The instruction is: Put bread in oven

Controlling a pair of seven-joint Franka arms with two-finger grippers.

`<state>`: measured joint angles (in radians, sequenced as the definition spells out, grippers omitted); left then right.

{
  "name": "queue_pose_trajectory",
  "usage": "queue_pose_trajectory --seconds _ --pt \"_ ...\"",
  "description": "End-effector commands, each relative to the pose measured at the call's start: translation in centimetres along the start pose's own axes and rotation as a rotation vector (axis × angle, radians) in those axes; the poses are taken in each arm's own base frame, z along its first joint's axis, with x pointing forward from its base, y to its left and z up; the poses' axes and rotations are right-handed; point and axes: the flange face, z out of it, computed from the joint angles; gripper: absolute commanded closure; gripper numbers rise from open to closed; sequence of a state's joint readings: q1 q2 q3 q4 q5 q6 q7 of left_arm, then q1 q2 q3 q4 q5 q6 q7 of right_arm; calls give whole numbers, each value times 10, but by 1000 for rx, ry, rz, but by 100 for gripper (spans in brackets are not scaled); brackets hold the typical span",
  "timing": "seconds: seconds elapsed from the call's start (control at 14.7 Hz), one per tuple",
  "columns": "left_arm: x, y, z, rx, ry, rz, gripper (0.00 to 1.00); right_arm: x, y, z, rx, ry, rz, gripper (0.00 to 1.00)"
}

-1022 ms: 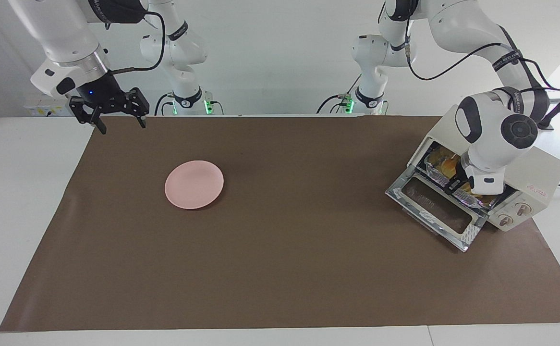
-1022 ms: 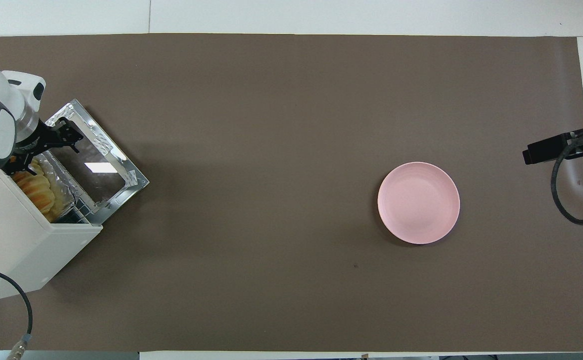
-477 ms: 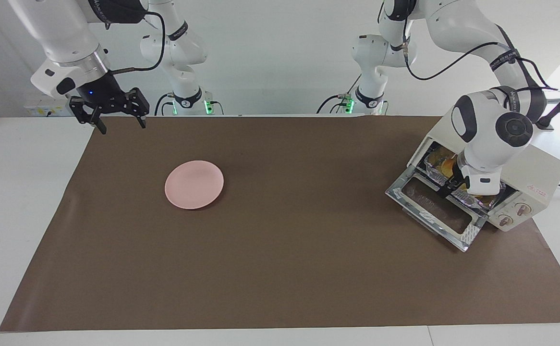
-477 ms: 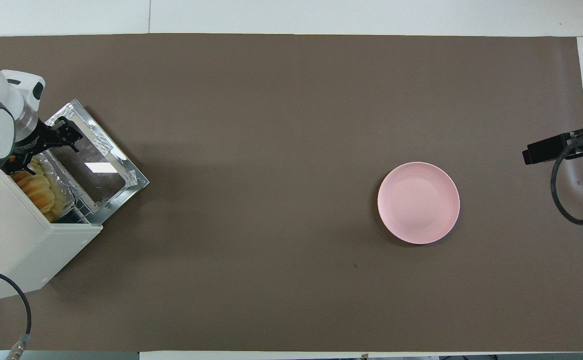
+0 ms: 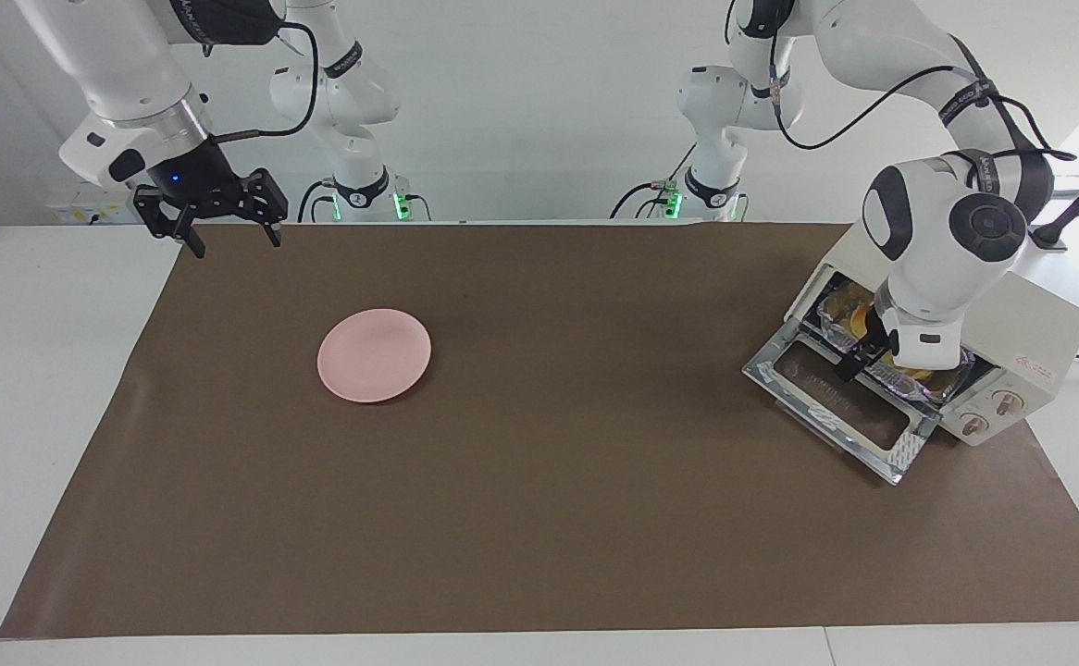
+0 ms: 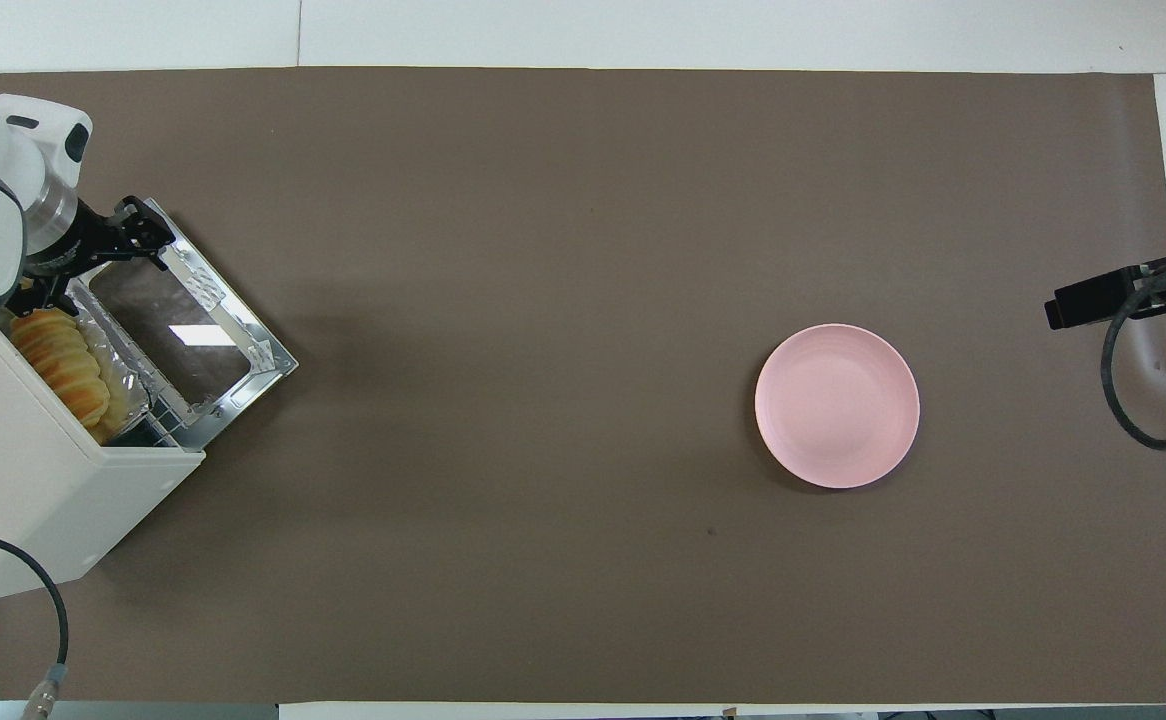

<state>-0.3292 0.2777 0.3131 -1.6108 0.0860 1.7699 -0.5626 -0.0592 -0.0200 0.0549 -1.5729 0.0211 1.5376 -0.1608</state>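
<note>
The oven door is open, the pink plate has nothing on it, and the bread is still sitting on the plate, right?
Not quite. The bread is not on the plate; it lies inside the oven, on the foil tray. The overhead view shows this. The door is open and the plate is bare, as you said.
</note>
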Motion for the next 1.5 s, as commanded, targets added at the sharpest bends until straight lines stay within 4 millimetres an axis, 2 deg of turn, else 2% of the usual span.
queue_pose_trajectory --seconds 0.0,0.14,0.34,0.54,0.68,1.02,1.23,1.43 --pt "-7 -11 -34 -45 21 61 0 -7 1 -1 2 3 20 0" --pt "-10 -29 -59 -82 52 108 0 -7 1 -1 2 3 20 0" --pt "-14 -52 -85 -111 84 179 0 -7 1 -1 2 3 20 0" --pt "-22 -74 -103 -125 85 222 0 -7 1 -2 1 5 20 0" --pt "-24 -83 -108 -126 76 231 0 -7 1 -1 2 3 20 0" --pt "-27 -85 -112 -134 74 233 0 -7 1 -1 2 3 20 0" --pt "-27 -83 -122 -188 73 227 0 -7 1 -1 2 3 20 0" --pt "-36 -75 -128 -186 63 249 0 -7 1 -1 2 3 20 0"
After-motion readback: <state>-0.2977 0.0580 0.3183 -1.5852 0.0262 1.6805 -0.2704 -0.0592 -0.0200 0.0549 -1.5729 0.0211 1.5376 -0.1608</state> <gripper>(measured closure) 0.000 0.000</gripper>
